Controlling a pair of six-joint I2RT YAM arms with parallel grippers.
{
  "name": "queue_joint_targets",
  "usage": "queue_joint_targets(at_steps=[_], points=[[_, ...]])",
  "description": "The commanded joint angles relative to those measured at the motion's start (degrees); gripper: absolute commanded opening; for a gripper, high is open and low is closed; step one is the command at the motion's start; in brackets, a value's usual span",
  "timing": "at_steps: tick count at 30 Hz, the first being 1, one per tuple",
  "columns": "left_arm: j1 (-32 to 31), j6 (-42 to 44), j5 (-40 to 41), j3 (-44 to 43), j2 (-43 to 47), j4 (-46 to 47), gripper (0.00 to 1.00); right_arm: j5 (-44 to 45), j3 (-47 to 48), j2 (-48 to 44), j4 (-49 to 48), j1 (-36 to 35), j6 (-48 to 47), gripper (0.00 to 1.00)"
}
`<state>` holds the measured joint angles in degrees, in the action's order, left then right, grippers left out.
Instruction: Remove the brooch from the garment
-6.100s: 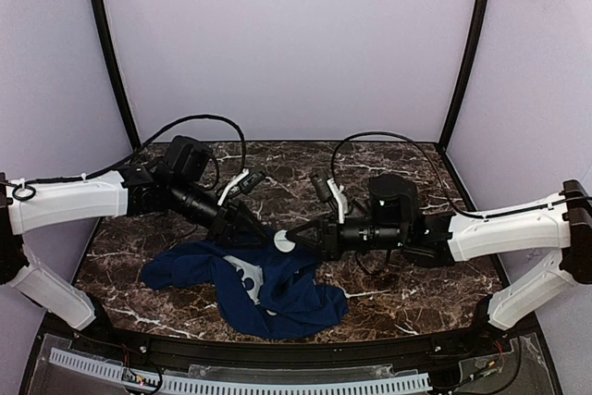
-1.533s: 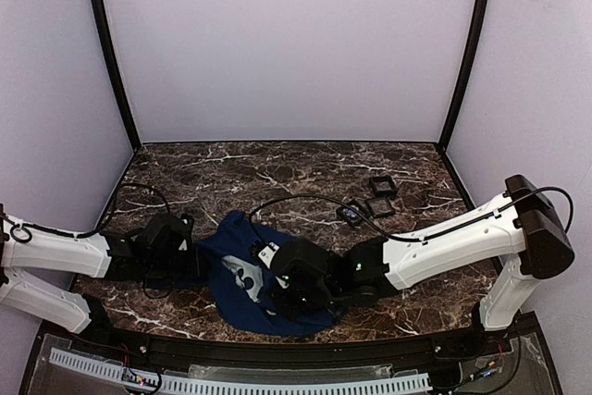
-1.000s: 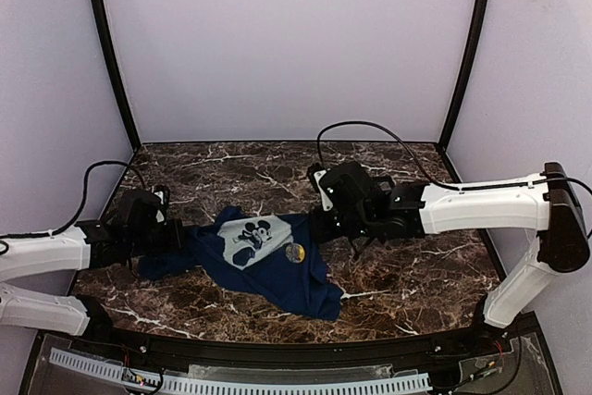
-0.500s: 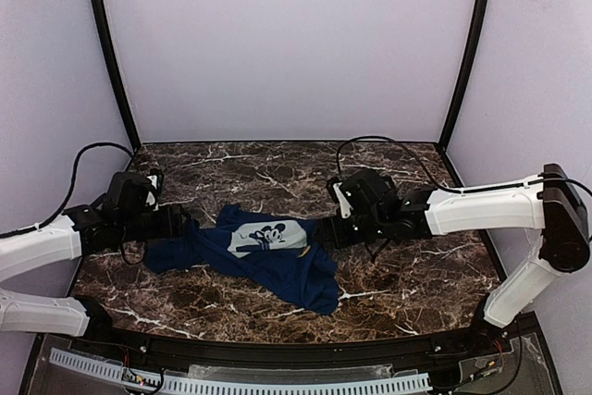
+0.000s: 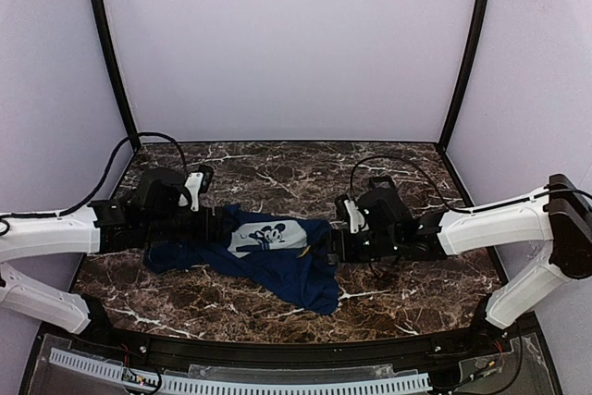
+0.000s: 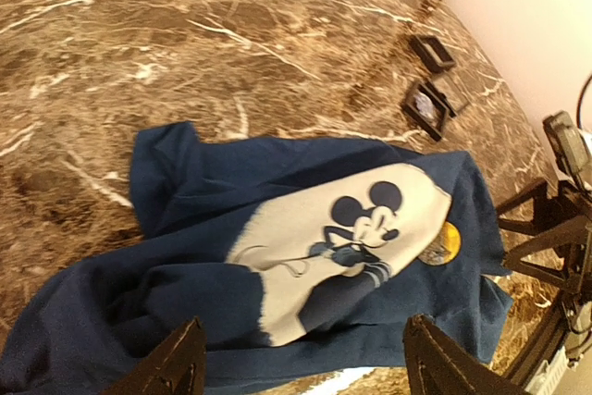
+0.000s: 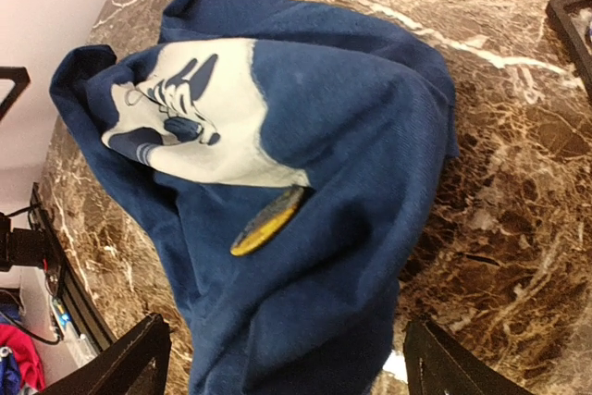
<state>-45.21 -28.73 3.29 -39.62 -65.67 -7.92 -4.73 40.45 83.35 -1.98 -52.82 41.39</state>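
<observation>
Your left gripper [image 6: 303, 351] is now standing closer to the shirt [image 5: 277, 264] than half a second ago. It is hovering over the shirt's left part, with its fingers spread wide and holding nothing. The shirt is lying about as before on the marble table [image 5: 277, 166], stretched out between the two arms, and the pale print [image 6: 344, 245] is facing up. I am judging from this that the spreading is done and the picking step is beginning.

The brooch [image 6: 439, 245], a small round yellowish disc, is sitting on the cloth just at the right edge of the print, nearer to your right arm. Your right gripper [image 7: 287, 344] is also hanging spread and empty at the shirt's right border, a little nearer to the arm bases than before. From its camera the brooch is showing tilted, almost edge-on, with a fold of cloth rising beside it. This fold is probably standing in the way of a clean pinch. In the overhead view I am making the brooch out as a small yellowish dot.

Further right and back, small black trays [image 6: 427, 108] are lying well apart from the shirt, so they are not blocking anything.
</observation>
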Motion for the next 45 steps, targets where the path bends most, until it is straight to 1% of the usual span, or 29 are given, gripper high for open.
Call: queue_joint_targets(at_steps=[1,3,7,9,13,16,18,20,26,31,35,36,41,45], points=[[-3.55,0.64,-5.59,-2.64,-4.92,8.44,0.72,-2.55,1.26,2.78,-5.49,0.17,3.06,0.83],[-4.64,1.26,-7.38,-3.40,-7.12,10.75,0.69,-2.20,2.21,4.41,-5.03,0.22,3.04,0.80],[-6.17,1.82,-10.74,-4.78,-10.81,13.23,0.56,-0.97,3.73,6.43,-4.17,0.17,2.41,0.62],[-6.93,1.90,-12.03,-5.19,-12.87,14.16,0.53,-0.63,3.80,6.47,-4.38,0.17,2.29,0.54],[-8.33,2.55,-14.72,-5.89,-16.31,16.51,0.53,-0.86,3.76,6.88,-5.43,0.18,1.72,0.33],[-9.00,3.22,-17.06,-6.95,-18.69,18.30,0.53,-2.74,3.48,6.84,-7.36,0.17,0.67,0.15],[-9.43,3.35,-19.14,-7.60,-20.00,19.81,0.54,-3.93,2.84,5.94,-8.99,0.18,-0.06,0.06],[-9.52,3.29,-20.83,-8.10,-21.17,21.33,0.54,-4.67,1.94,4.66,-10.78,0.17,-0.43,0.00],[-9.59,2.84,-23.97,-10.10,-25.51,22.34,0.55,-4.92,1.21,3.67,-11.60,0.19,-0.56,0.00],[-9.64,2.61,-24.99,-11.06,-28.31,23.22,0.53,-5.59,1.30,4.01,-11.84,0.18,-0.56,0.00],[-9.69,3.55,-23.79,-12.51,-29.64,20.95,0.47,-5.87,1.30,3.92,-11.95,0.17,-0.82,0.00],[-9.69,3.71,-22.70,-12.92,-30.10,20.50,0.43,-5.92,1.38,3.92,-11.92,0.17,-0.86,0.00],[-9.65,4.51,-18.66,-13.89,-31.00,17.54,0.33,-6.69,1.23,4.01,-12.55,0.17,-0.90,0.00],[-9.70,4.83,-16.73,-14.74,-31.96,15.76,0.31,-6.96,1.05,3.92,-12.79,0.17,-0.94,0.00]])
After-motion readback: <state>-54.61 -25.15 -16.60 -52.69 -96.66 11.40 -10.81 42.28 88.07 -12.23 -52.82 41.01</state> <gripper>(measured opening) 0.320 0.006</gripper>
